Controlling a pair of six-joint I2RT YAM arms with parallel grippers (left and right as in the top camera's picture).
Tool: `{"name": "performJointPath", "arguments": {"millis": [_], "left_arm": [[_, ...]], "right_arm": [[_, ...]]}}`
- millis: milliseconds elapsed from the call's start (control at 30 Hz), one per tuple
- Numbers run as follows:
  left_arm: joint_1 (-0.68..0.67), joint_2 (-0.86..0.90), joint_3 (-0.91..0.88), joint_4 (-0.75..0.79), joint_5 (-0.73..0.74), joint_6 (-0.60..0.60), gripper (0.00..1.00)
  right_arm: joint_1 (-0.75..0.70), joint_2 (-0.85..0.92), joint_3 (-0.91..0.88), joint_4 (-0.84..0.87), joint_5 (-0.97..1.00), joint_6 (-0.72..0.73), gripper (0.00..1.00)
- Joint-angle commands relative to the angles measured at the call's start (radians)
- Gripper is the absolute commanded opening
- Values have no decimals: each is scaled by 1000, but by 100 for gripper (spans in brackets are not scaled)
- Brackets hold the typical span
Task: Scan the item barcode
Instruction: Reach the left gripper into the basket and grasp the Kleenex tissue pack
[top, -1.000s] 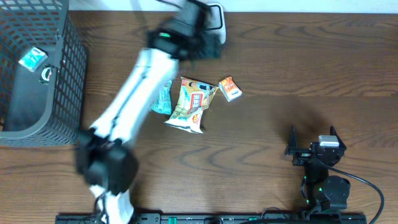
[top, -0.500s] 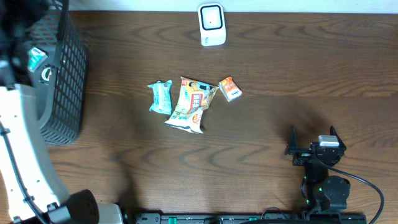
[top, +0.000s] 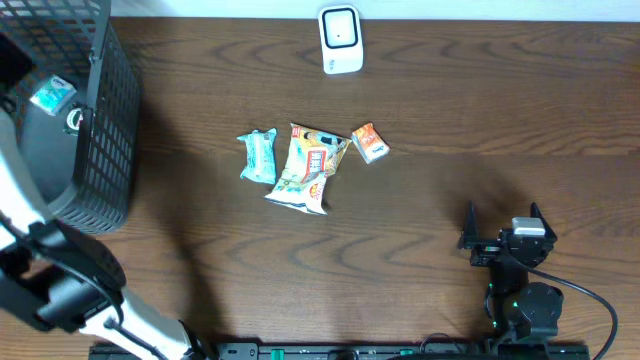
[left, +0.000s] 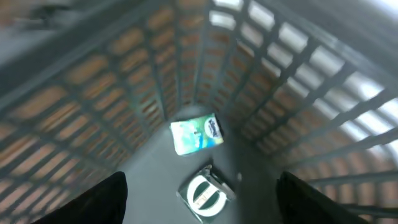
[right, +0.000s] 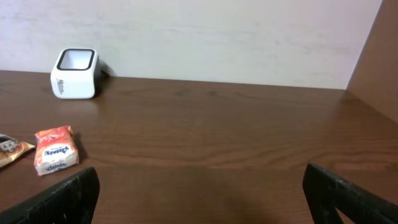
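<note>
The white barcode scanner (top: 340, 40) stands at the table's far edge; the right wrist view shows the scanner (right: 74, 73) at its left. Three items lie mid-table: a teal pack (top: 260, 157), a yellow snack bag (top: 305, 167) and an orange pack (top: 369, 142). My left gripper (left: 202, 182) hangs open inside the dark mesh basket (top: 105, 130), over a pale tissue pack (left: 196, 134) and a round white item (left: 203, 193), holding nothing. My right gripper (top: 500, 215) rests open near the front right, apart from everything.
The basket's mesh walls (left: 292, 81) close in around the left gripper. From overhead, the left arm (top: 20, 190) runs along the left edge beside the basket. The orange pack (right: 56, 149) lies left of the right gripper (right: 199, 183).
The left arm has swung away from the scanner at the back to the far left and now reaches into the basket. The table items and the right arm have not moved.
</note>
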Motion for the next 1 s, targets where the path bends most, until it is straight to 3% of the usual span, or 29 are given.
{"name": "performJointPath", "arguments": {"millis": [0,167,367,633,967], "left_arm": [[-17,67,-5,28,0,246,75],[-7,163,-5,86,0,271,75],[-7,261,-5,127,0,423,75],[-8,362,-5,232,0,443,75],[-7,420,-6,273,1,631,74]], "right_arm": [[7,-2,-2,-3,5,3,99],[7,-2,-2,-3,5,3,99],[7,-2,-2,-3,5,3,99],[7,-2,-2,-3,5,3,99],[7,-2,-2,-3,5,3,99]]}}
